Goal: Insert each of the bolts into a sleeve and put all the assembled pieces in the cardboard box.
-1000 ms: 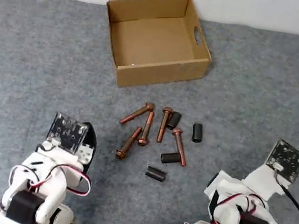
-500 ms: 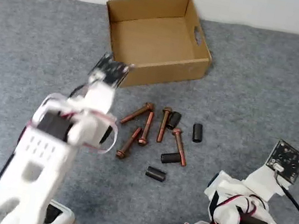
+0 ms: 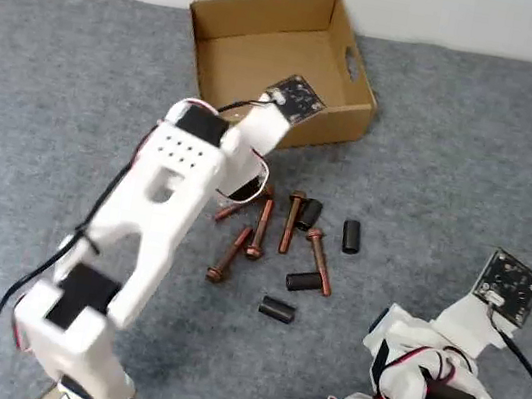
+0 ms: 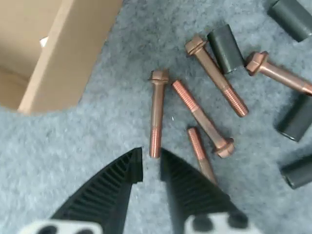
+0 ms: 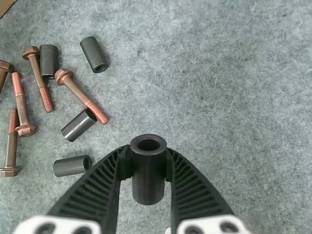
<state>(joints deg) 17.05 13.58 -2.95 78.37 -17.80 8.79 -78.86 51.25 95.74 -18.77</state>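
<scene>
Grey felt mat (image 3: 478, 142) covers the table. The cardboard box (image 3: 266, 68) sits at 12 o'clock of the parts scatter. Five bolts (image 3: 292, 222) and four loose sleeves (image 3: 350, 235) lie mid-table, none mated.

Left gripper (image 4: 150, 163): over the scatter's 10 o'clock edge. Fingers parted by a narrow slot, nothing in them. Tips sit just short of the threaded end of one bolt (image 4: 156, 114), roughly in line with its shank. A neighbour bolt (image 4: 200, 117) lies just beside it, head at the opposite end.

Right gripper (image 5: 147, 158): at 5 o'clock of the scatter, well apart from it. Clamped on a black sleeve (image 5: 148, 178), bore facing its wrist camera.

Risks, as I judge them:
- The slot looks barely wider than the shank. Coming down off-centre, a fingertip would land on the bolt and roll it across the mat instead of straddling it.
- A grip at the thread tip leaves the head end hanging, so the bolt may droop or pivot when lifted.
- The neighbour bolt is close enough to be nudged or pinched along with it.
- The box's front wall is near the left wrist, so a wide swing could knock it.
- At insertion, a tilted bolt would jam on the sleeve's rim and could twist the sleeve in the right fingers.
</scene>
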